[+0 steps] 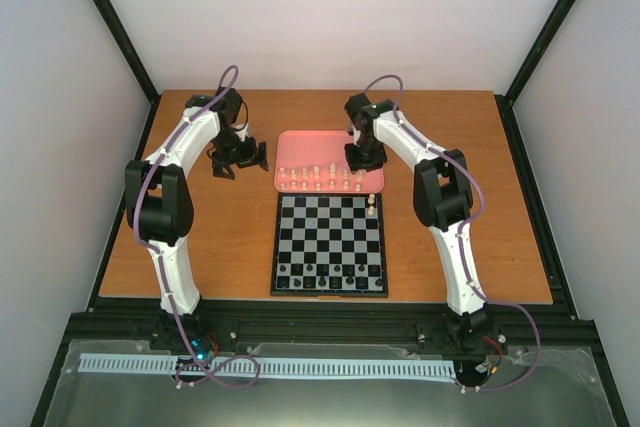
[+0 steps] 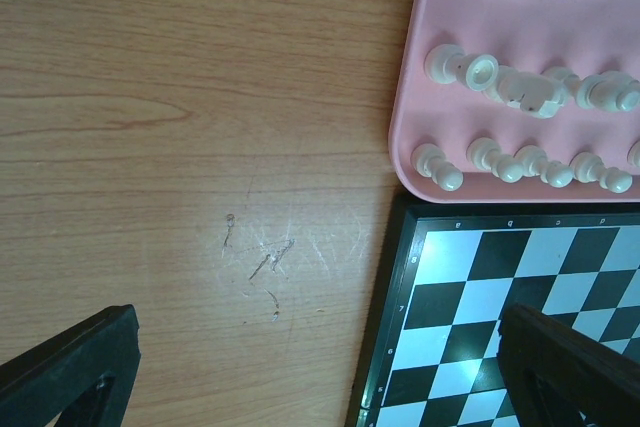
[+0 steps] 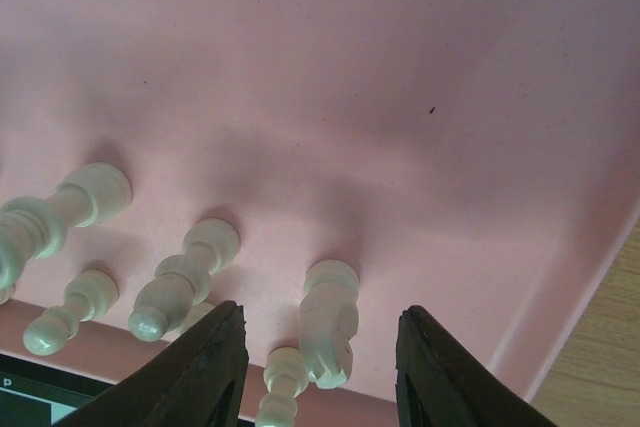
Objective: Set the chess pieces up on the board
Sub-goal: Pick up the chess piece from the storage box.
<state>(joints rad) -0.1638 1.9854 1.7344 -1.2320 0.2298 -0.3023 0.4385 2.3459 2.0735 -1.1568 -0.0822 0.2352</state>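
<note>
1. Top external: the board (image 1: 330,244) lies at the middle of the counter's (image 1: 220,247) near edge, with black pieces (image 1: 330,275) lined along its near side. A pink tray (image 1: 300,142) sits just behind it, toward the counter's middle, and carries most of the chess pieces (image 1: 320,179) in two rows. Two cream pieces stand on the board by its far right corner. The left fingers (image 1: 240,159) hang over bare counter just left of the tray. The right fingers (image 1: 365,159) hang over the tray's right part. How far either pair is spread cannot be told from this view.
2. Left wrist: the left fingers (image 2: 75,367) are spread wide, with only wood and a corner of the board (image 2: 480,297) between them, and they grip nothing. A corner of the tray (image 2: 440,7) fills the upper right, with two rows of chess pieces (image 2: 520,162) on it, just beside the board's border.
3. Right wrist: the right fingers (image 3: 215,372) are parted and straddle one tall piece (image 3: 330,322) standing on the tray (image 3: 350,67). A gap shows on each side, so they have hold of nothing. A smaller piece (image 3: 283,377) stands just in front of it, and more chess pieces (image 3: 180,277) stand to one side.
</note>
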